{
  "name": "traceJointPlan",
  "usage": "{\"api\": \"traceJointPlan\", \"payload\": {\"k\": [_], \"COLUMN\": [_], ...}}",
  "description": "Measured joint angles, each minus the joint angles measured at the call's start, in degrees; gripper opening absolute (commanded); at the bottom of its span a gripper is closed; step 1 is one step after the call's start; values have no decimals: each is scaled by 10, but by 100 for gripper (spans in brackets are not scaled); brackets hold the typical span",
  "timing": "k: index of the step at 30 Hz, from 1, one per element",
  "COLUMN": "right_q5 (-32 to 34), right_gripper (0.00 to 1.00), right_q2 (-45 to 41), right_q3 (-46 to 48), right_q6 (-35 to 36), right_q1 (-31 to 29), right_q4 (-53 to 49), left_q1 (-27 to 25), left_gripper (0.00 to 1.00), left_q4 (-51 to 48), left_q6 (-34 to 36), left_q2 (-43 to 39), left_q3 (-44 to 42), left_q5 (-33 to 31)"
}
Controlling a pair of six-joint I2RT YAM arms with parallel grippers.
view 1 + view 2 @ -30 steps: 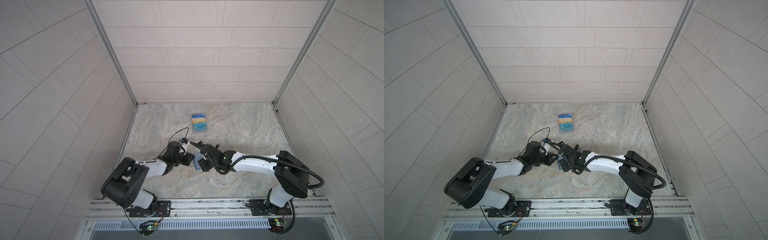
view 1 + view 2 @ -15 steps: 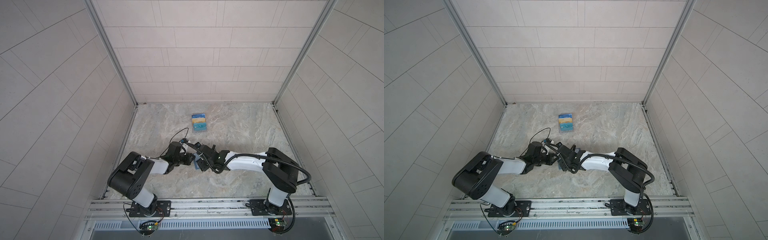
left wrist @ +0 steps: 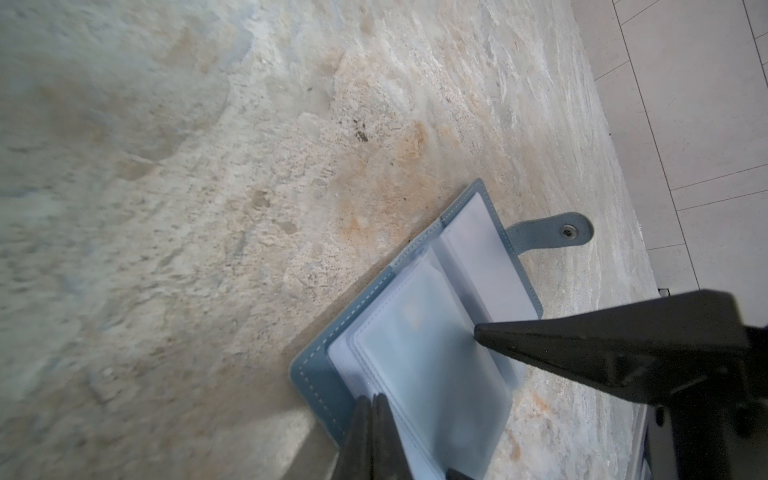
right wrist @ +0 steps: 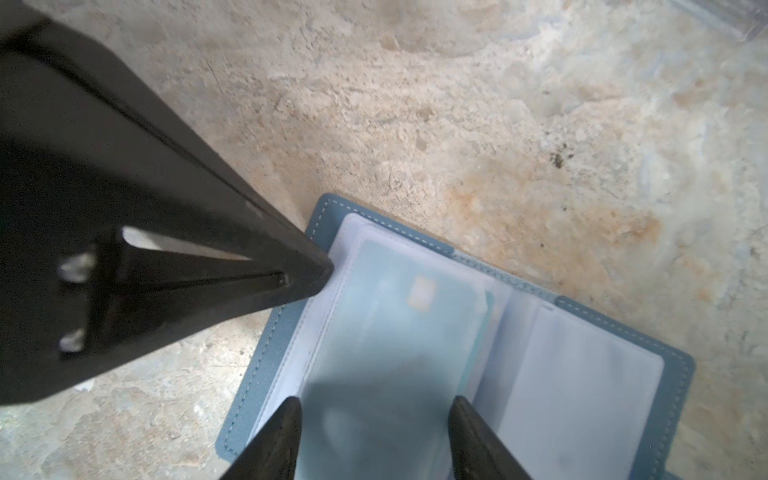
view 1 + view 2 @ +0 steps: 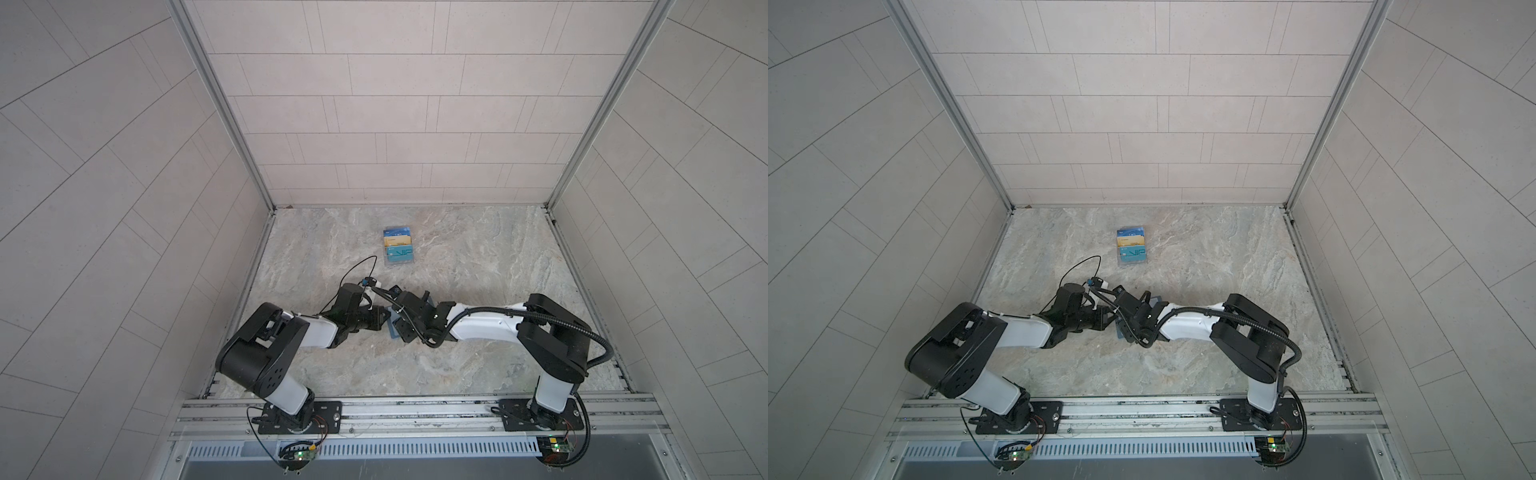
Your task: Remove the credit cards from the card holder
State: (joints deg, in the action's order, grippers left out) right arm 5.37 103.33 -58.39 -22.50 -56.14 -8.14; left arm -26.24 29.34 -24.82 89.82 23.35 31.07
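Card holder [image 4: 582, 374]: lying open on the bench [image 5: 478, 257], mid-frame in both top views.
Left end effector [image 3: 370, 409]: closed, tip pinning the holder's corner.
Right end effector [image 4: 376, 415]: jaws apart, you're over the sleeve.
Credit cards [image 4: 399, 332]: bluish one sleeved; none looks out yet, so every pull is left.

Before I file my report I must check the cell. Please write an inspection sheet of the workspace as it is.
Surface: marbled tabletop, flat.
Job's things: card holder lies open, snap tab undone; bluish credit card inside it.
Clutter: clear stand with cards, at the back.
Claws: left claw shut at the holder's edge; right claw open over that card.
Cables: black cable loops by the left claw; hose along right arm.
Surroundings: tiled walls, metal rail in front.
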Motion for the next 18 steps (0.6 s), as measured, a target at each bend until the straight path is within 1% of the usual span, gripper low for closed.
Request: {"api": "traceJointPlan", "payload": {"k": [8,18], "right_q5": [15,-13], "right_gripper": [63,65], "right_q2": [2,2], "right_q3": [0,0], "right_q6": [0,0], "right_q1": [0,1], "right_q4": [-2,2], "left_q1": [0,0], "left_gripper": [0,0], "left_q4": [0,-1], "left_q6": [0,0], "left_q2": [0,0], "left_q3": [0,0], "left_q5": [0,0]}}
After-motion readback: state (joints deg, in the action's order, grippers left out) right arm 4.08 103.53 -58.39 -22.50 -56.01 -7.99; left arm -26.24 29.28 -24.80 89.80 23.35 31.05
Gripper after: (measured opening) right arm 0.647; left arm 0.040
